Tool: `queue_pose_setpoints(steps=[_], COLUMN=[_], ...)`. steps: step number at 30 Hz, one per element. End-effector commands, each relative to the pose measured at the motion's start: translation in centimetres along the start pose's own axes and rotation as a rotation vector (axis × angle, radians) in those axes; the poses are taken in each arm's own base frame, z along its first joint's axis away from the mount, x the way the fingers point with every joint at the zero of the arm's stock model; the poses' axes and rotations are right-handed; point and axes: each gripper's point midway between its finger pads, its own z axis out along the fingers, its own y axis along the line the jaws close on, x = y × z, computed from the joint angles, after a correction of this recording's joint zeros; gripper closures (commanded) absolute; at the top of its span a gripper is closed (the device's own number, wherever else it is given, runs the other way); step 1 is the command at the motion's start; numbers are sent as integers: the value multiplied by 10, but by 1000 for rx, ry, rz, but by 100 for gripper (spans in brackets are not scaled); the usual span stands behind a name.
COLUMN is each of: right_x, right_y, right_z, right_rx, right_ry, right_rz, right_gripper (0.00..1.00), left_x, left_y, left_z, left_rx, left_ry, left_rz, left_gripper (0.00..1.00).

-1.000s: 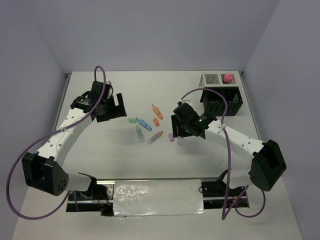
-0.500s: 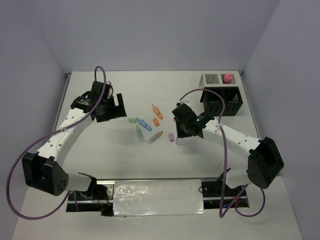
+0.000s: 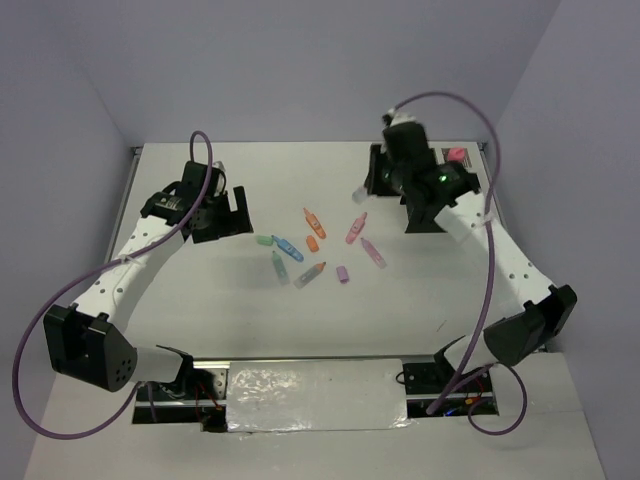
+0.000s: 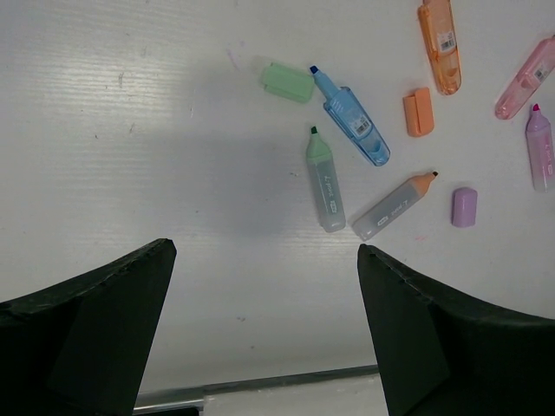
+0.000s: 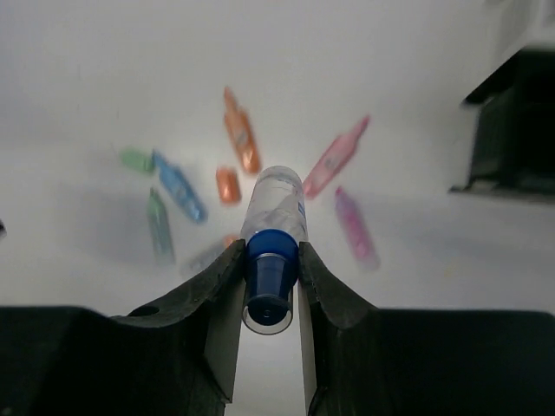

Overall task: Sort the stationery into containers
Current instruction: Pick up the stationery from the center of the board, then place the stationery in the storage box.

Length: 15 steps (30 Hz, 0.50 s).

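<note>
My right gripper (image 3: 366, 190) is raised above the table's back right and is shut on a small clear bottle with a blue cap (image 5: 273, 230), cap end toward the camera. Below it lie the markers: orange (image 3: 313, 217), blue (image 3: 288, 248), green (image 3: 280, 267), a grey one with an orange tip (image 3: 310, 274), two pink ones (image 3: 356, 227) (image 3: 373, 252), and the purple block (image 3: 343, 274). My left gripper (image 3: 225, 215) is open and empty left of them; its view shows the blue marker (image 4: 351, 117) and the purple block (image 4: 465, 207). The black organiser (image 5: 512, 130) is mostly hidden behind my right arm in the top view.
The white mesh tray (image 3: 430, 157) stands at the back right with a pink item (image 3: 455, 155) in it. A green cap (image 3: 265, 240) and an orange cap (image 3: 313, 243) lie among the markers. The table's front edge shows as a metal strip (image 4: 260, 386).
My right arm has risen and swung from the table's middle to the back right with the bottle in its grip, uncovering two pink markers. The left arm has not moved.
</note>
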Motion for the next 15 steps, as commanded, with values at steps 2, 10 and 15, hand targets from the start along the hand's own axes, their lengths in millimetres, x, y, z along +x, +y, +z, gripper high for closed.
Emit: queue_pose_setpoints(steps=[2,10,15], right_x=[-85,-181,-175], right_y=[-66,-166,-196], right_z=[5,77,115], right_rx=[219,422,416], right_ry=[-141,-307,-240], right_rz=[4,123,127], right_gripper=[100,100,100], left_x=[-20,-22,-25], left_y=[-13,-28,-34], left_z=[-8,-9,-12], left_rx=[52,163,208], left_ry=[-62,-99,-138], left_rz=[12,52,76], left_gripper=[1,1,1])
